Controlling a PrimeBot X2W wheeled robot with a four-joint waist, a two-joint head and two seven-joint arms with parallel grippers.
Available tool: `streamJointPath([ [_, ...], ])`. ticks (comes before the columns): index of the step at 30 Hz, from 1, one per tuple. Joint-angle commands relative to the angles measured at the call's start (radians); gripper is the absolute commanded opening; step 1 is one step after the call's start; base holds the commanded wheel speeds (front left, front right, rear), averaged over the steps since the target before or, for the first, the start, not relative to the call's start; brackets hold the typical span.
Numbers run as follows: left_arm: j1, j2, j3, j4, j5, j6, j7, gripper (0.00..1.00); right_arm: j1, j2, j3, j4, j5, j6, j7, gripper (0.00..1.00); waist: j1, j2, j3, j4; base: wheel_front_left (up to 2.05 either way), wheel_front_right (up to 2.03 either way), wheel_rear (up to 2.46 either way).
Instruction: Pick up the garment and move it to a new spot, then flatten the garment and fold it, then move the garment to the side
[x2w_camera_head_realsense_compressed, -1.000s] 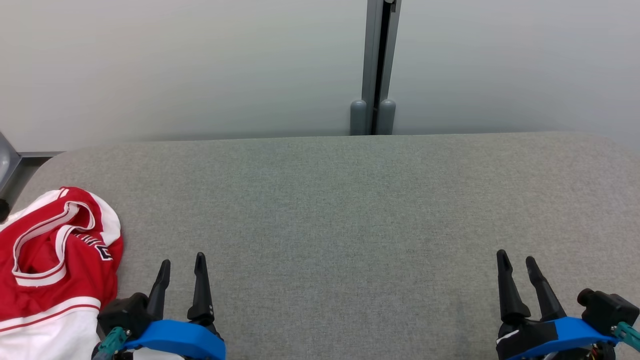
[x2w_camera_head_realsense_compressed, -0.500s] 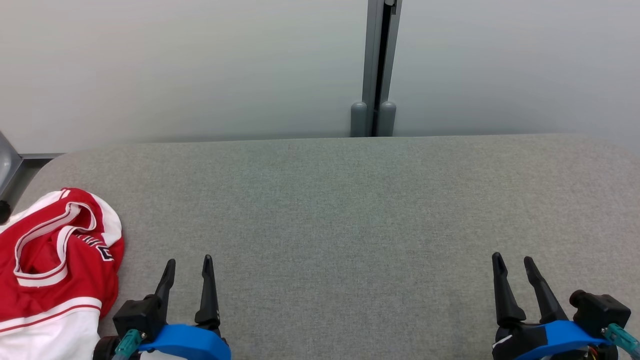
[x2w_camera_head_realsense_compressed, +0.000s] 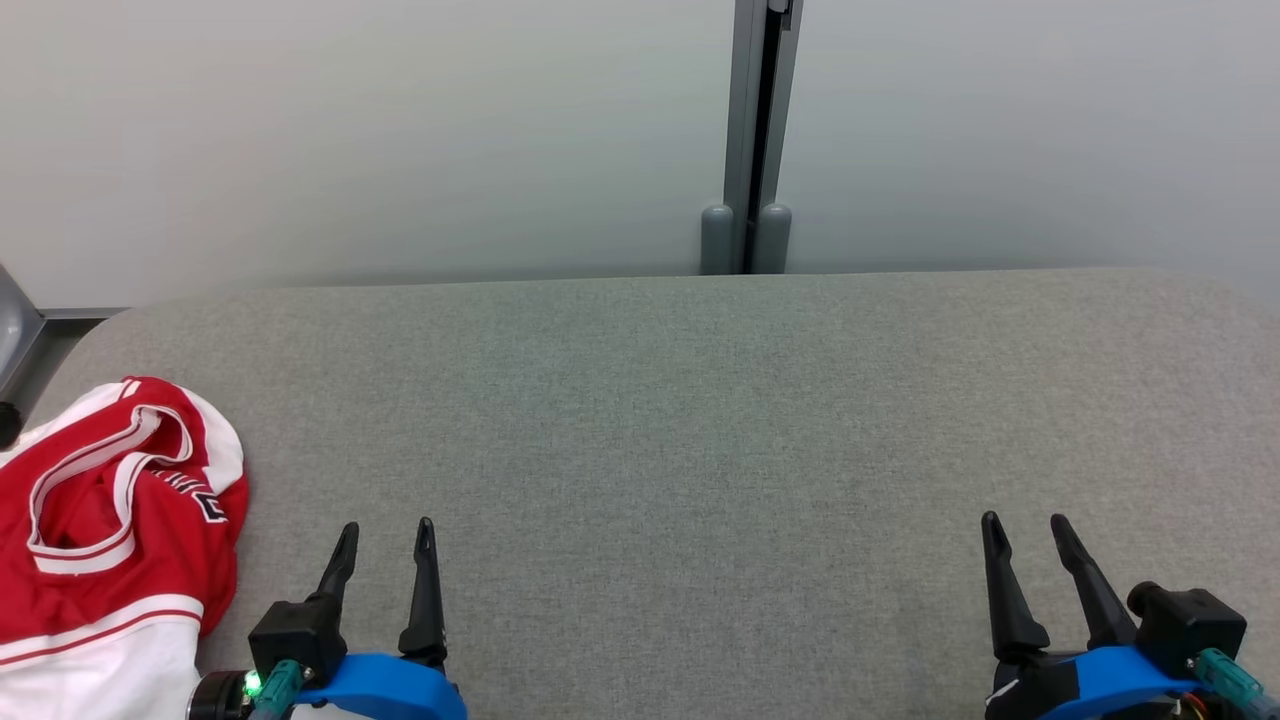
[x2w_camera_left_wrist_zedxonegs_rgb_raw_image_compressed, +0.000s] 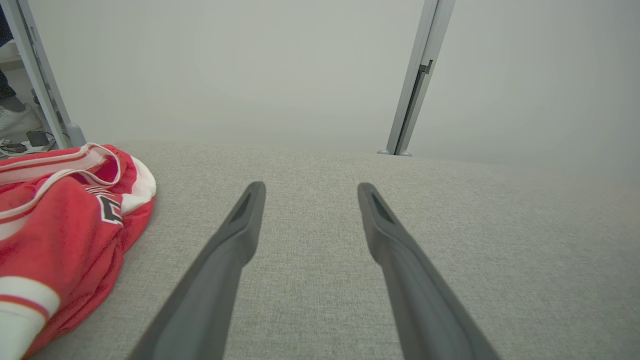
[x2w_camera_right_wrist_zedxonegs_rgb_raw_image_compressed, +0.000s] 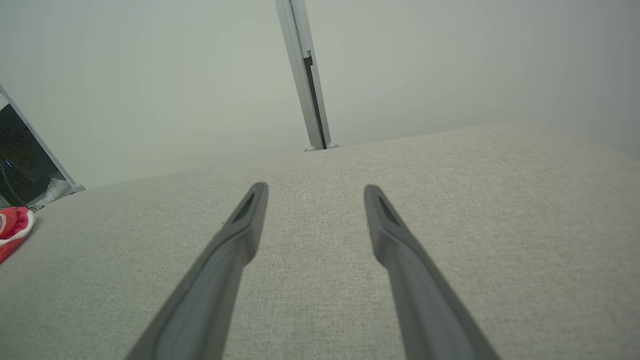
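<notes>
The garment (x2w_camera_head_realsense_compressed: 110, 520) lies crumpled at the far left of the bench (x2w_camera_head_realsense_compressed: 700, 420), partly cut off by the edge of the head view. It is a red jersey with white bands and a white lower part. It looks light, thin and limp, so it will likely sag and bunch when lifted, and the cloth may slide between smooth fingers. Nothing about it seems fragile. The best hold is probably the white-trimmed opening near its top, where the doubled band gives more to pinch. The white hem at the bottom would also serve, and one layer may come up without the rest.

Just right of it, apart from the cloth, the left gripper (x2w_camera_head_realsense_compressed: 387, 528) rests low over the bench with its fingers spread and nothing between them. Bare grey bench runs across the middle, with a post (x2w_camera_head_realsense_compressed: 752, 140) behind its far edge. At the lower right, well apart from the garment, the right gripper (x2w_camera_head_realsense_compressed: 1024, 522) likewise stands spread and empty.

The count is one garment, two grippers with two fingers each, one bench and one post.
</notes>
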Motion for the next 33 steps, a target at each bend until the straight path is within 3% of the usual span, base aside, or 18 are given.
streamJointPath([
  [1, -0.004, 0.007, -0.007, 0.003, 0.029, 0.011, -0.005, 1.00, 0.016, -0.007, -0.007, -0.009, -0.043, 0.002, -0.002, 1.00, 0.0000, 0.0000, -0.001, 0.004, 0.00, 0.00, 0.00],
  [19, -0.005, 0.012, -0.013, -0.001, 0.009, 0.012, -0.013, 1.00, 0.026, -0.007, -0.017, -0.024, -0.064, 0.003, 0.008, 1.00, 0.0000, 0.0000, 0.005, 0.016, 0.00, 0.00, 0.00],
  [33, 0.006, 0.027, -0.005, -0.018, 0.004, 0.029, -0.027, 1.00, 0.034, -0.007, -0.016, -0.032, -0.043, 0.002, 0.008, 1.00, 0.0000, 0.0000, 0.010, 0.251, 0.00, 0.00, 0.00],
])
